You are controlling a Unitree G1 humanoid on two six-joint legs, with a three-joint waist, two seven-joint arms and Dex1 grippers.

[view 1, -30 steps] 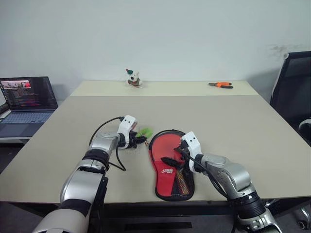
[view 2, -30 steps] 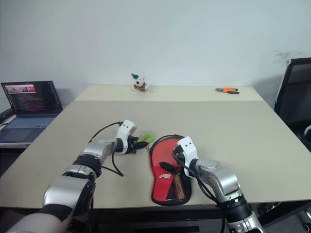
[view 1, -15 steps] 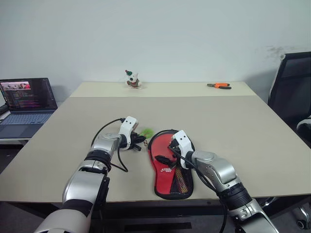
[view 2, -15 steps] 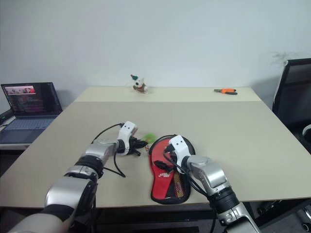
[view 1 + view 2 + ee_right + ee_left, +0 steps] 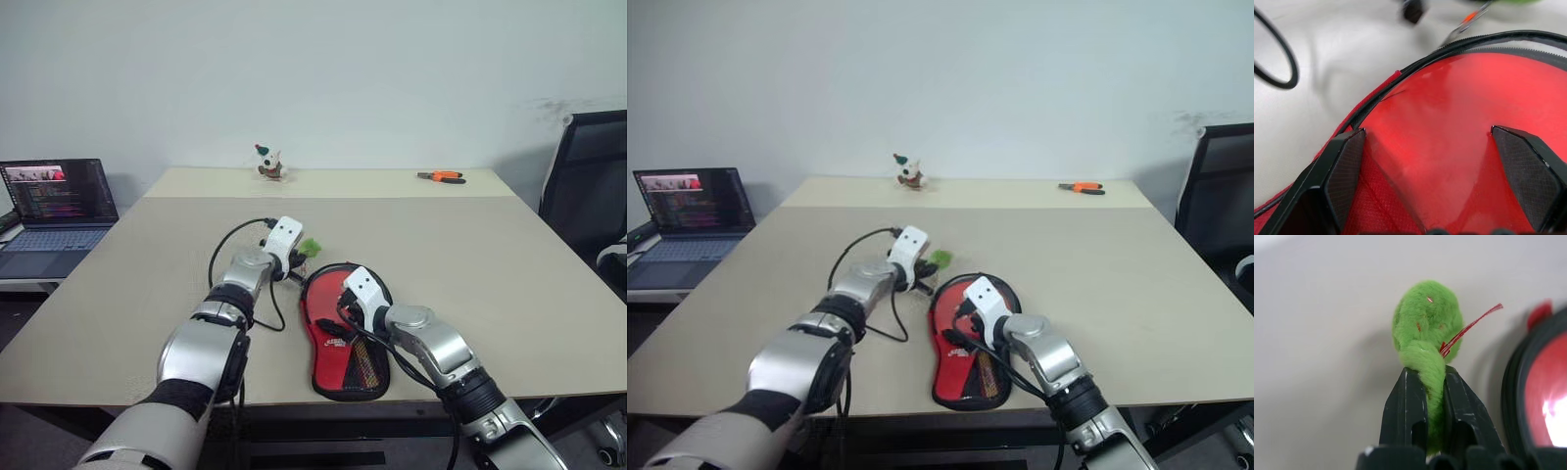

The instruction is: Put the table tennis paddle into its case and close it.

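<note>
Head views: on the beige table (image 5: 509,274), the table tennis paddle (image 5: 331,305) case lies red-cover-up. Left wrist view: the left gripper (image 5: 1426,382) pinches a fuzzy green toy (image 5: 1427,328). Right wrist view: the right gripper (image 5: 1427,142) hovers wide apart over the red cover of the case

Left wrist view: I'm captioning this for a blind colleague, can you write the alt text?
The left gripper is shut on a fuzzy green tassel with a thin red strand, held above the beige table. At one edge, the black rim of the case curves around its red cover.
</note>
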